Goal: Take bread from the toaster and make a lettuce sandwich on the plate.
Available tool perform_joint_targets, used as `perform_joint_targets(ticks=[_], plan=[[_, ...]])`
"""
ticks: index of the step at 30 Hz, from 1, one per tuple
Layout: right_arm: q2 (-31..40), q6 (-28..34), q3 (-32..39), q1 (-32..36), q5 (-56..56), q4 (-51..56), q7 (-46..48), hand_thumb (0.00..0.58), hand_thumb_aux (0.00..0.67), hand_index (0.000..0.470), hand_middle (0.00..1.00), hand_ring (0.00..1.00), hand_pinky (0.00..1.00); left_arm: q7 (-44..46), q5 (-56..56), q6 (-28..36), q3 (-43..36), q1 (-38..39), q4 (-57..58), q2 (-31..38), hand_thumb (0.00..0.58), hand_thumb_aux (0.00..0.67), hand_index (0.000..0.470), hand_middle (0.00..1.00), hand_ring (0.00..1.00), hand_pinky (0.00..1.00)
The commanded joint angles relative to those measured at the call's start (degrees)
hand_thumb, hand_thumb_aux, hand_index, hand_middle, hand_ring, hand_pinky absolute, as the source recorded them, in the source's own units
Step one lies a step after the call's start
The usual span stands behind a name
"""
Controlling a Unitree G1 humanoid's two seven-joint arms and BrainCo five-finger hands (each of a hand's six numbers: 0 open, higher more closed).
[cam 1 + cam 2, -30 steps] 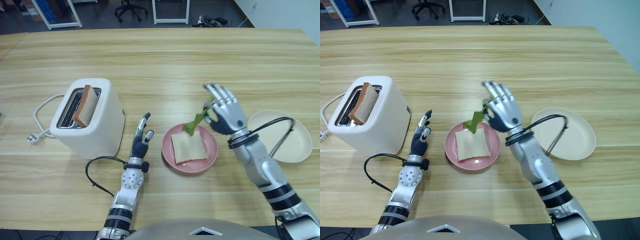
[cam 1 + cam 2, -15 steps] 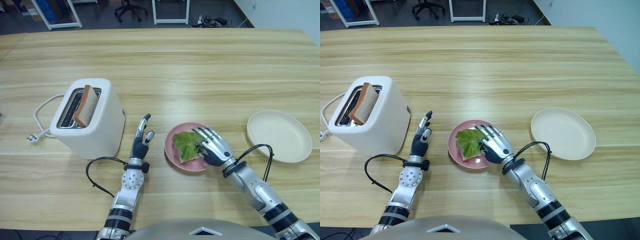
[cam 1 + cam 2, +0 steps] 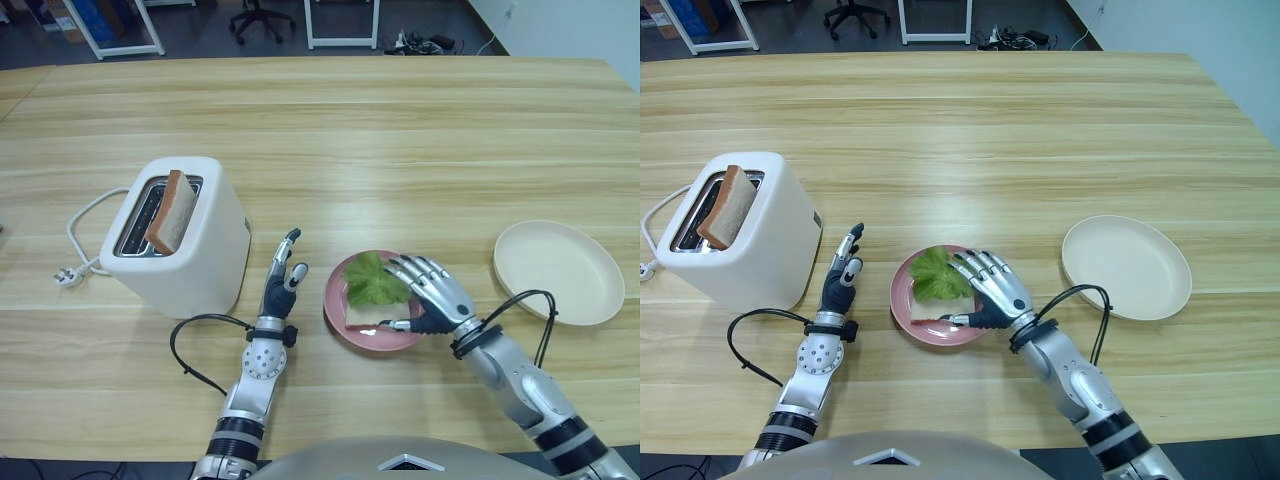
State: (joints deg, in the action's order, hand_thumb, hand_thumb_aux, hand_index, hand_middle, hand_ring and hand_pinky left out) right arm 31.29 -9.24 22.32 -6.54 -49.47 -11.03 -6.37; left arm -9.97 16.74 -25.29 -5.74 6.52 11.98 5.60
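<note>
A white toaster (image 3: 180, 245) stands at the left with one brown-crusted bread slice (image 3: 170, 210) sticking out of its slot. The pink plate (image 3: 368, 345) lies in front of me, holding a bread slice (image 3: 358, 315) with a green lettuce leaf (image 3: 375, 280) lying on its far part. My right hand (image 3: 432, 297) hovers over the plate's right side, open with fingers spread, thumb low by the rim and holding nothing. Between toaster and plate, my left hand (image 3: 283, 285) stands open with fingers pointing forward.
A cream empty plate (image 3: 558, 270) lies at the right. The toaster's white cord and plug (image 3: 75, 250) trail off to the left. An office chair and table legs stand beyond the table's far edge.
My right hand came down with the lettuce from above the plate, laid it on the bread, let go and drew back a little to the right. The left hand stayed still.
</note>
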Motion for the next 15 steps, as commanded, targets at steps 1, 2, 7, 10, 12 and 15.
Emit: perform_joint_targets(ticks=[1, 2, 7, 10, 12, 15], plan=[[2.37, 0.86, -14.05, -2.55, 20.37, -13.23, 9.06, 0.0, 0.0, 0.0, 0.0, 0.0, 0.0, -0.97, 2.28, 0.0, 1.16, 1.96, -6.99, 1.38, 0.0, 0.0, 0.0, 0.0, 0.0, 0.0], [2.44, 1.65, -17.43, -2.5, 25.03, -15.63, 10.81, 0.0, 0.0, 0.0, 0.0, 0.0, 0.0, -1.34, 3.55, 0.06, 1.65, 2.73, -10.31, 1.82, 0.0, 0.0, 0.0, 0.0, 0.0, 0.0], [-1.0, 5.99, -28.43, -0.67, 42.15, -18.89, 14.13, 0.0, 0.0, 0.0, 0.0, 0.0, 0.0, -2.72, 13.07, 2.5, 11.13, 5.83, -37.08, 4.15, 0.0, 0.0, 0.0, 0.0, 0.0, 0.0], [-4.41, 6.37, -27.82, -1.55, 43.86, -16.61, 13.35, 0.0, 0.0, 0.0, 0.0, 0.0, 0.0, -2.2, 23.71, 9.97, 21.69, 4.5, -44.26, 8.46, 0.0, 0.0, 0.0, 0.0, 0.0, 0.0], [-6.77, 6.32, -26.43, -2.3, 43.21, -15.0, 12.71, 0.0, 0.0, 0.0, 0.0, 0.0, 0.0, -0.35, 29.7, 16.79, 26.26, 3.98, -42.69, 11.39, 0.0, 0.0, 0.0, 0.0, 0.0, 0.0], [-8.84, 5.81, -25.5, -3.06, 41.91, -13.67, 12.41, 0.0, 0.0, 0.0, 0.0, 0.0, 0.0, 2.42, 36.1, 26.0, 28.45, 4.11, -36.38, 13.91, 0.0, 0.0, 0.0, 0.0, 0.0, 0.0]])
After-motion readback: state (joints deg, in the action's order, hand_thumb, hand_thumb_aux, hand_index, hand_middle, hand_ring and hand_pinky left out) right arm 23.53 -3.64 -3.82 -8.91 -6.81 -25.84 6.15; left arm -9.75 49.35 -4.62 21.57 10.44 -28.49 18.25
